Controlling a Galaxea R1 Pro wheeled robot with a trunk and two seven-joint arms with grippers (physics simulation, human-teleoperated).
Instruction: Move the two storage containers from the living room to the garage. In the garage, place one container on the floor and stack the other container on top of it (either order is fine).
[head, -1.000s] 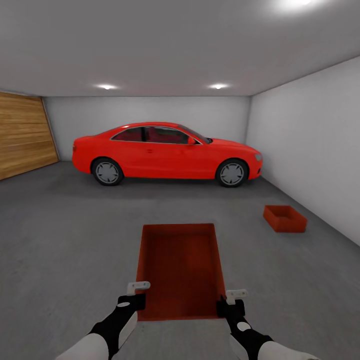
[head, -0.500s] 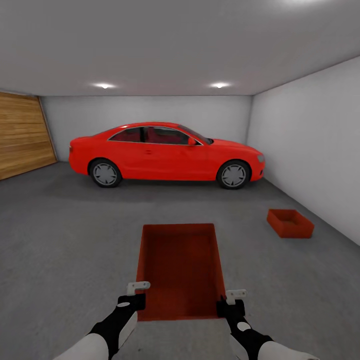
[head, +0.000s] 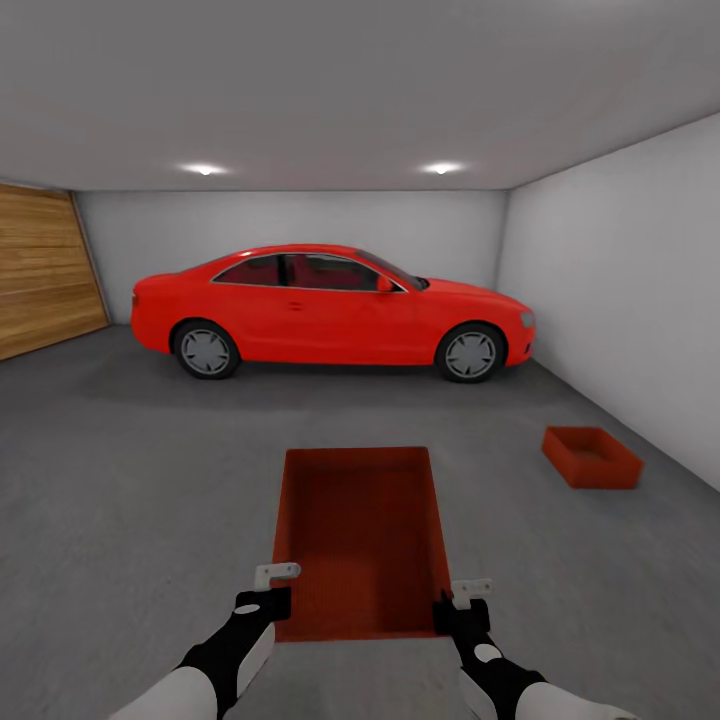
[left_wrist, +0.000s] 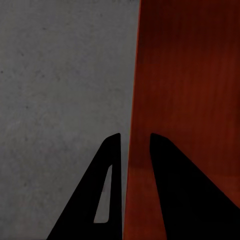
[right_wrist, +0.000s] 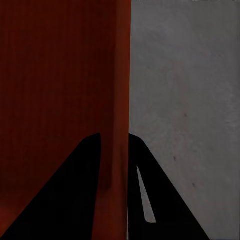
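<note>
Between both end effectors, carried container (head: 362, 535), near wall in view, arms cut off

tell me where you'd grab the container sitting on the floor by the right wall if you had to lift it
Grip the container on the floor by its thin upright side walls, coming down from above: it sits open-top and level on the concrete floor, so its rim is exposed. One gripper on each long wall would likely suit, as the left gripper and right gripper pinch the carried container.

You get even, soft light from two round recessed ceiling lamps (head: 204, 170); faint shadow under the glossy red car (head: 330, 308); your wrist views are dim.
</note>
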